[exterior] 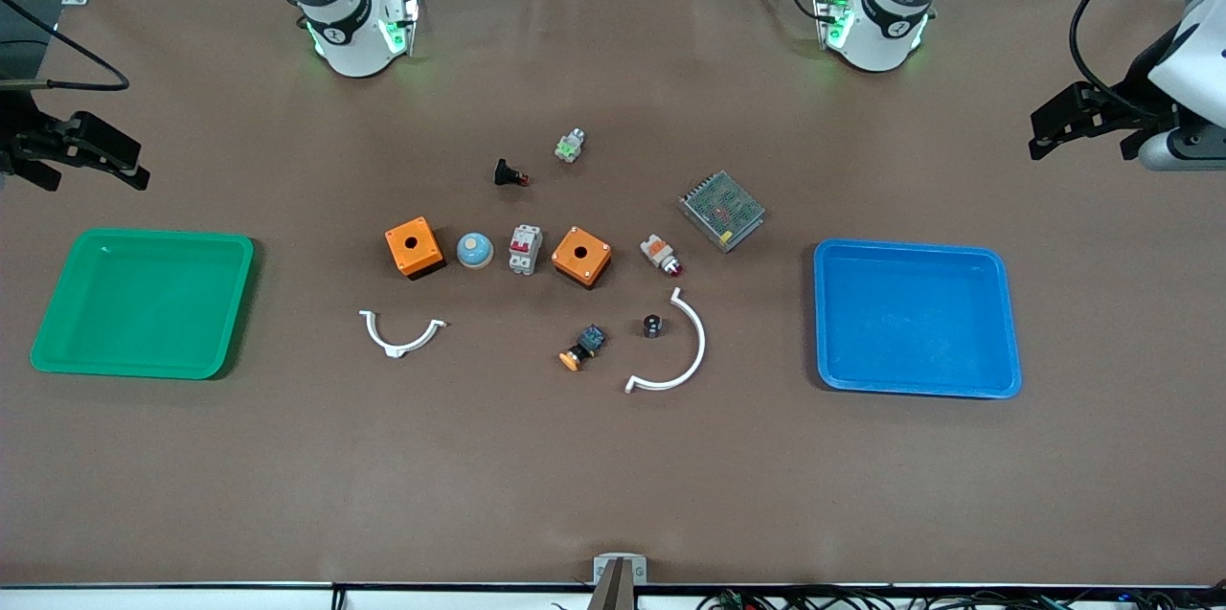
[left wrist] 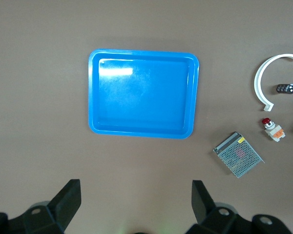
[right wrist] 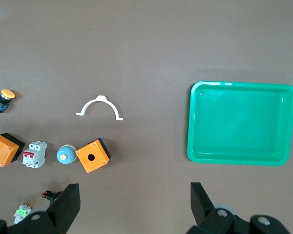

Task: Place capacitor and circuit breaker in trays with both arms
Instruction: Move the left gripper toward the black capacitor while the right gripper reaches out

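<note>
Nothing is picked yet: left gripper (exterior: 1039,126) and right gripper (exterior: 134,168) wait spread apart, empty, above the table ends. Next, I judge, each descends, one on the capacitor (exterior: 652,326), one on the breaker (exterior: 524,249).

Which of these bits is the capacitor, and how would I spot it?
Start at the blue tray, then look toward the table's middle for the large white arc. The capacitor sits inside its curve: a tiny black cylinder, the smallest part, without its neighbour's orange cap.

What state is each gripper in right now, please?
Left gripper: open, holding nothing, near the blue tray.
Right gripper: open, holding nothing, near the green tray.
</note>
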`<state>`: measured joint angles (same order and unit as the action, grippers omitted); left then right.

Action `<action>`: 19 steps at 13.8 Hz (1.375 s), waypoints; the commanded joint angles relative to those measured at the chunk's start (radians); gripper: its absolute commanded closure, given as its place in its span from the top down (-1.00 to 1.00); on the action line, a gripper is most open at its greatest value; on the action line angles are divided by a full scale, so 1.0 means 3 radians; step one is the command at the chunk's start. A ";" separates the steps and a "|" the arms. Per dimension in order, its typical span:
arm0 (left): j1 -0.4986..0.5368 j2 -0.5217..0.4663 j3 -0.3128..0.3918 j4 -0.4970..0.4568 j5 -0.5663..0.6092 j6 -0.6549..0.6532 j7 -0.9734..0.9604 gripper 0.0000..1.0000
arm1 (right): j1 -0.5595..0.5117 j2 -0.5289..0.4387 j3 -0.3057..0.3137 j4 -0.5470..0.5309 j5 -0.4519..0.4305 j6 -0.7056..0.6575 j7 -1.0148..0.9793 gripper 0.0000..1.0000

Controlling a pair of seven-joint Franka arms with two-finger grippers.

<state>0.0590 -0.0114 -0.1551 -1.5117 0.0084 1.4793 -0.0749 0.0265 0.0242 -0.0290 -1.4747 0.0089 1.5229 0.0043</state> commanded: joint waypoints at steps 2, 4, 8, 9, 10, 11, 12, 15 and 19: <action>-0.0002 0.0023 -0.0025 0.0059 -0.0013 -0.0032 0.0025 0.99 | -0.0047 0.0011 0.0040 0.0058 -0.0014 -0.0014 -0.0019 1.00; -0.0028 0.0196 -0.0030 0.0160 -0.0008 -0.0032 -0.0016 0.99 | -0.0042 0.0011 0.0040 0.0058 -0.0019 -0.0014 -0.0014 1.00; -0.0226 0.0640 -0.0035 0.0268 -0.0018 0.0039 -0.0093 0.99 | -0.0037 0.0011 0.0040 0.0058 -0.0025 -0.0014 -0.0014 1.00; -0.0359 0.0707 -0.0035 0.0268 -0.0013 0.0151 -0.0179 0.99 | -0.0047 0.0011 0.0040 0.0058 -0.0009 -0.0014 -0.0019 1.00; -0.0431 0.0764 -0.0035 0.0263 -0.0033 0.0278 -0.0327 0.99 | -0.0052 0.0016 0.0040 0.0058 0.0001 -0.0014 -0.0019 1.00; -0.0528 0.0871 -0.0035 0.0263 -0.0018 0.0366 -0.0607 0.99 | -0.0037 0.0027 0.0040 0.0058 0.0001 -0.0014 -0.0014 1.00; -0.0691 0.0988 -0.0030 0.0278 -0.0013 0.0402 -0.0994 0.99 | -0.0027 0.0037 0.0040 0.0058 -0.0009 -0.0019 -0.0014 1.00; -0.0988 0.1305 -0.0030 0.0314 -0.0018 0.0810 -0.1697 0.99 | -0.0042 0.0042 0.0040 0.0033 -0.0009 -0.0055 -0.0019 1.00; -0.1335 0.1755 -0.0030 0.0325 -0.0018 0.1464 -0.2019 0.99 | 0.0191 0.0052 0.0061 0.0012 0.0011 -0.0070 0.0006 1.00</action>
<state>-0.2974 0.4432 -0.1689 -1.4569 0.0079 1.8572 -0.6259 0.0332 0.0362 -0.0193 -1.4760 0.0116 1.5154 0.0020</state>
